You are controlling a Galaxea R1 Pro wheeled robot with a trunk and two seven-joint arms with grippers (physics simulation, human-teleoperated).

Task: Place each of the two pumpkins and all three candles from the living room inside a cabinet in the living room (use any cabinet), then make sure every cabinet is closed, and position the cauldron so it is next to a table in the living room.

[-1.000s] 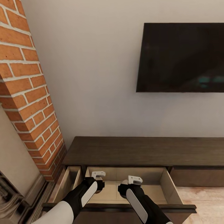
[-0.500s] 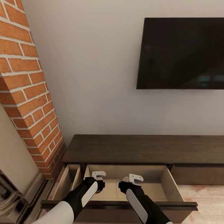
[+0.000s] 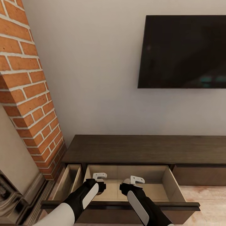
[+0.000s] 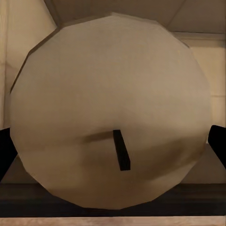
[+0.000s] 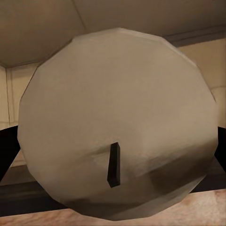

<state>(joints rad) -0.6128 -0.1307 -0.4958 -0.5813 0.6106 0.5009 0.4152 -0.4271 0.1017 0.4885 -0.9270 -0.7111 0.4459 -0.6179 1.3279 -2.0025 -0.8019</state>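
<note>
The whole head view has slid a little since a second ago, so the camera moved; both arms hang over the open drawer as before. Each wrist view looks down on a candle's beige top and dark wick: one candle (image 4: 110,113) is clamped between the left gripper's (image 3: 99,183) dark fingers (image 4: 4,150), another candle (image 5: 117,122) likewise in the right gripper (image 3: 133,184). Both hover above the pale inside of the cabinet's (image 3: 141,150) drawer (image 3: 171,185), beneath the wall-mounted TV (image 3: 183,51) and beside the brick column (image 3: 28,94).
</note>
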